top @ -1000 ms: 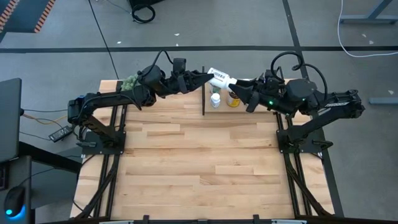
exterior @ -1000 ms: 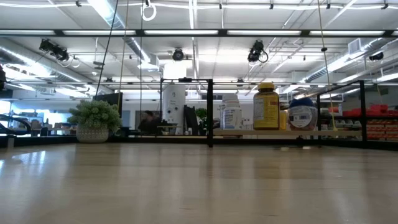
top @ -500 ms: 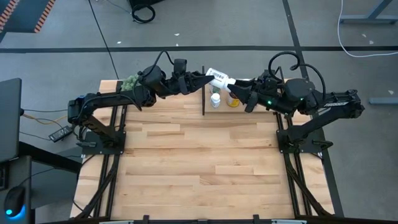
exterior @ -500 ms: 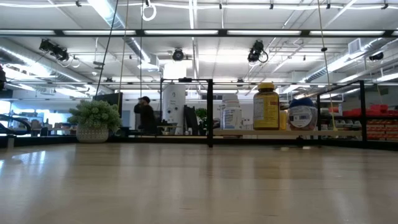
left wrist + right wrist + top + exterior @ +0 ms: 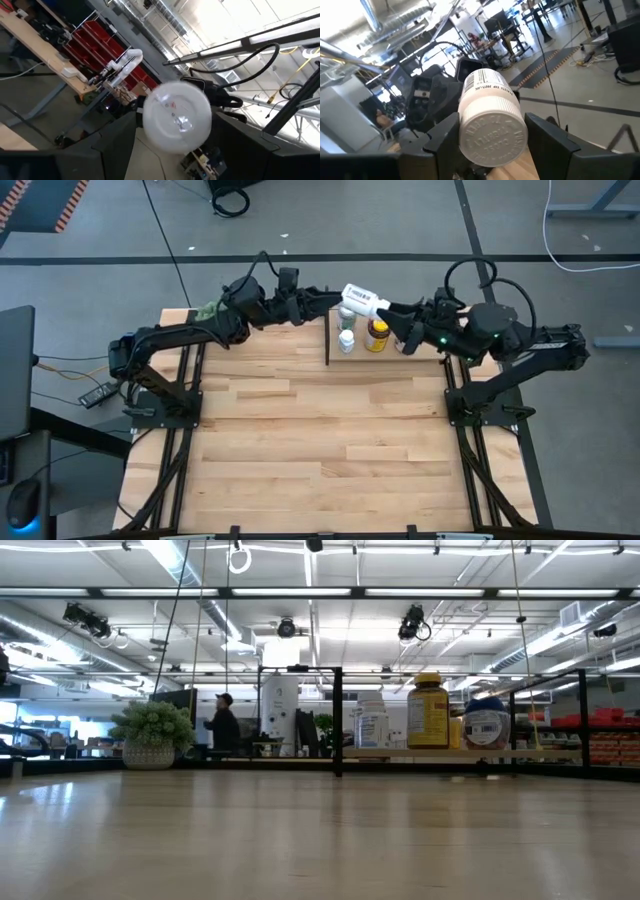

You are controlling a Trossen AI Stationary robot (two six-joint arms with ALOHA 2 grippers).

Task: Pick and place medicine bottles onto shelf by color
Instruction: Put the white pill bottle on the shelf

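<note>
1. Hanging above the black-framed wooden shelf [image 5: 372,352] – a white-capped white medicine bottle [image 5: 362,300], lying sideways.
2. Left claw [image 5: 335,296] has let go of its base; right claw [image 5: 392,311] pinches its cap end.

The white bottle [image 5: 362,301] is lying between both grippers in the high view, and its two ends are disappearing into them, so which one is gripping it is staying unclear. In the left wrist view its round base [image 5: 175,116] is blocking the body behind. In the right wrist view its cap [image 5: 491,131] is hiding most of the label. On the shelf [image 5: 440,752], label print is reading too small.
</note>
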